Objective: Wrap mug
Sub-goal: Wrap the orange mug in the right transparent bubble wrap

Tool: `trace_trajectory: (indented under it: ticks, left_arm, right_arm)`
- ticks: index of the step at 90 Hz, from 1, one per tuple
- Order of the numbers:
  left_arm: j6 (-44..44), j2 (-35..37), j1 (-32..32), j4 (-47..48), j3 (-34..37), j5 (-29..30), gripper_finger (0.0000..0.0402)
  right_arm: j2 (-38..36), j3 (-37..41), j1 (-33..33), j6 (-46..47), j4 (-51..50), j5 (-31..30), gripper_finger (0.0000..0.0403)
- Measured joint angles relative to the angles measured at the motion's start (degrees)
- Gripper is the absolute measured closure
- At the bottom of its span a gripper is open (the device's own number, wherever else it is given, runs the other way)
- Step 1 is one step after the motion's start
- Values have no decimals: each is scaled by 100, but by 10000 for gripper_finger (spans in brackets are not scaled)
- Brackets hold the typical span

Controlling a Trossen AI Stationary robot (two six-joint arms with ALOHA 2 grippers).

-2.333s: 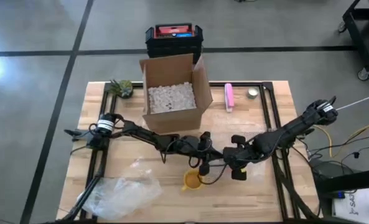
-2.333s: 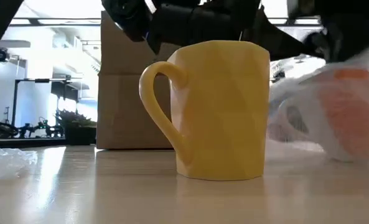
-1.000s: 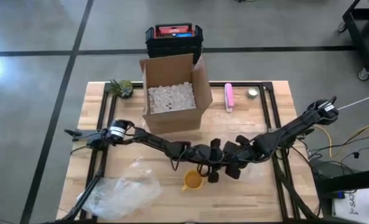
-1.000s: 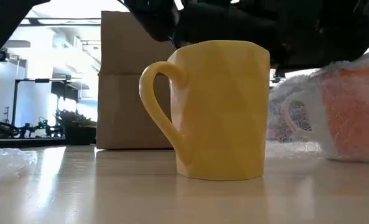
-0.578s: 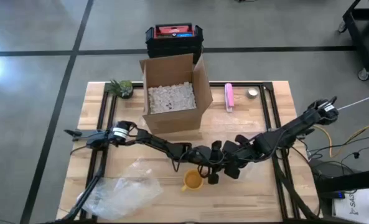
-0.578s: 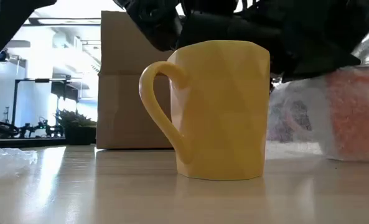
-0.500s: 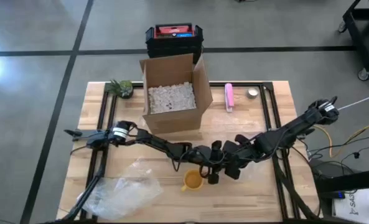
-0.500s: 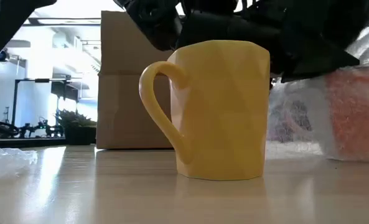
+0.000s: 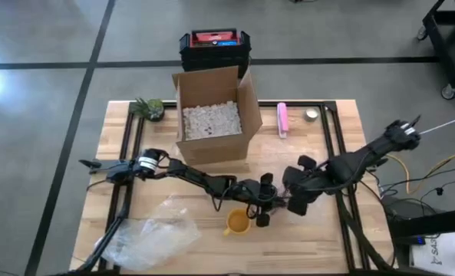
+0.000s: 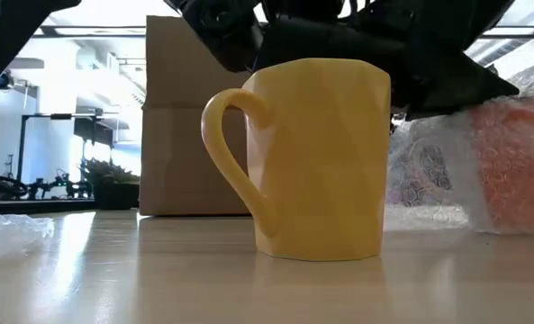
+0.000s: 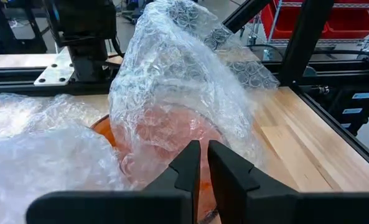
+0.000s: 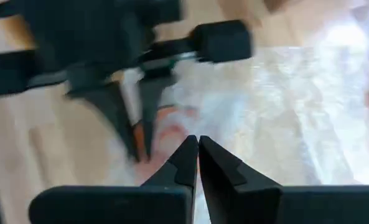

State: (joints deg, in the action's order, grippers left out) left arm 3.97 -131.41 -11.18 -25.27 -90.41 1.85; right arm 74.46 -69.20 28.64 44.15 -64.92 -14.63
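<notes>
Both pincers met over an orange mug half-swaddled in bubble wrap, mid-desk.

The left pincer (image 11: 201,163) had its fingers pinched nearly together on the bubble wrap (image 11: 172,81) draped over the orange mug (image 11: 165,140), which sat on the desk (image 9: 319,238) just right of a bare yellow mug (image 9: 237,222). The right pincer (image 12: 196,155) was narrowed to a thin slit just above the same wrap, gripping nothing that could be seen. A cardboard box (image 9: 212,115) of packing fill stood behind, and a loose sheet of plastic wrap (image 9: 146,234) lay at the desk's front left.
</notes>
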Motion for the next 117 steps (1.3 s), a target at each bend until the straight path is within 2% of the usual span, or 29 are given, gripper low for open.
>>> trace_trajectory:
  ticks: [9, 21, 49, 71, 87, 97, 102, 109, 117]
  left_arm:
    - [2, 0, 0, 1, 2, 0, 382]
    - [-1, 2, 2, 1, 4, 1, 382]
    - [-4, 53, 9, -8, 6, 24, 382]
    - [-128, 605, -7, 854, 48, 68, 382]
    - [-241, 1129, -13, 1765, 30, 848, 382]
    - [-362, 1152, 8, 2030, 34, 1483, 382]
    - [-343, 1053, 46, 1944, 43, 1606, 382]
    - [-289, 845, 87, 1610, 47, 1448, 382]
    - [-364, 575, 103, 943, 59, 796, 382]
  right_arm:
    - [86, 358, 87, 123, 108, 337, 403]
    - [335, 1023, 108, 21, 740, 850, 403]
    - [733, 1589, -192, -402, 1391, 708, 403]
    - [758, 1569, -204, -506, 1532, 693, 403]
    - [761, 1562, -205, -587, 1560, 669, 403]
    - [761, 1562, -205, -677, 1582, 659, 403]
    - [761, 1564, -205, -736, 1589, 654, 403]
    - [761, 1564, -205, -775, 1599, 651, 403]
    - [761, 1566, -203, -793, 1599, 623, 403]
